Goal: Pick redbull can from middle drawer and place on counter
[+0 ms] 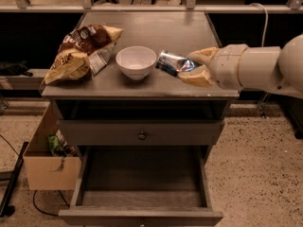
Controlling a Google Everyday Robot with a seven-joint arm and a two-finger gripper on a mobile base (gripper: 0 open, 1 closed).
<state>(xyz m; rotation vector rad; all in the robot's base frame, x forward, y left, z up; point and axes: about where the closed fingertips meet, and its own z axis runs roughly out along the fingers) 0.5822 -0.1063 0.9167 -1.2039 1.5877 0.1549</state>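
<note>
The redbull can [171,63], blue and silver, lies tilted on its side between the fingers of my gripper [194,67], which is shut on it. The gripper reaches in from the right and holds the can over the right part of the grey counter [156,30], just right of the white bowl [136,62]. I cannot tell whether the can touches the counter. The middle drawer [142,178] stands pulled open below, its grey inner tray bare.
A brown and yellow chip bag [80,51] lies on the counter's left side. A shut drawer front with a round knob [142,135] sits above the open drawer. A cardboard box [47,157] stands on the speckled floor to the left.
</note>
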